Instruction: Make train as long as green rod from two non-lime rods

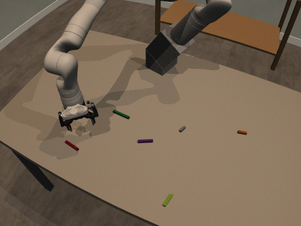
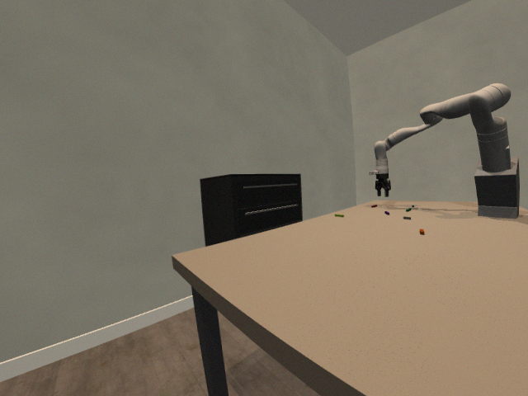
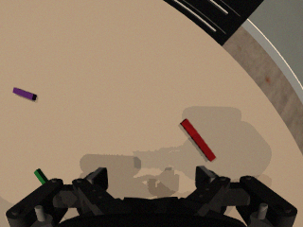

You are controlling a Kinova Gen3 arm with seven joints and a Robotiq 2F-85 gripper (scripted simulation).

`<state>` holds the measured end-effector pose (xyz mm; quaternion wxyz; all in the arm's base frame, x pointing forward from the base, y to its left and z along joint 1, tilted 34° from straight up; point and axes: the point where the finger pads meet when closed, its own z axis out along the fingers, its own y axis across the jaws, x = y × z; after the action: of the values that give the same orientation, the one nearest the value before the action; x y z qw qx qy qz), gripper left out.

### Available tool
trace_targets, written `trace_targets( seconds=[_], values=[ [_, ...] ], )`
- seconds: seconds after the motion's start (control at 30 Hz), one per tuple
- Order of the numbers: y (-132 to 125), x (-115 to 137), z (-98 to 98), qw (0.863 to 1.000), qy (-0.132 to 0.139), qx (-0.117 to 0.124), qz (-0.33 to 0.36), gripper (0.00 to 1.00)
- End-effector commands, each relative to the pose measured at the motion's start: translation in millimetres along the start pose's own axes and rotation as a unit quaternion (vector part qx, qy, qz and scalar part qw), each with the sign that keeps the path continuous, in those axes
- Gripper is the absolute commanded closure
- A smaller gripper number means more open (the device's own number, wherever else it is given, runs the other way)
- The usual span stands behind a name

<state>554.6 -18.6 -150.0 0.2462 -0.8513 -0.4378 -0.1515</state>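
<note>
Grey-green walls [image 2: 128,106]; a brown floor [image 1: 121,21] [image 2: 140,349]; a black drawer cabinet [image 2: 266,198] beyond the pale-topped table [image 1: 218,170] [image 2: 341,276].

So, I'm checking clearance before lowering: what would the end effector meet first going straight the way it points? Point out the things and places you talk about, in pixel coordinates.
Probably the bare tabletop [image 1: 206,170] [image 2: 341,276] [image 3: 104,61], as the open end effector [image 1: 82,126] [image 2: 383,195] [image 3: 151,178] points down beside the red rod [image 1: 72,145] [image 2: 374,206] [image 3: 198,140]; exact depth is unclear.
</note>
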Motion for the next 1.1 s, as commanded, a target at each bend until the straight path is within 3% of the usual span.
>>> trace_targets(
  seconds=[0.0, 1.07],
  values=[
    [0.9, 0.1, -1.3, 1.000, 0.000, -0.001, 0.000, 0.00],
    [0.9, 0.1, -1.3, 1.000, 0.000, -0.001, 0.000, 0.00]
  ],
)
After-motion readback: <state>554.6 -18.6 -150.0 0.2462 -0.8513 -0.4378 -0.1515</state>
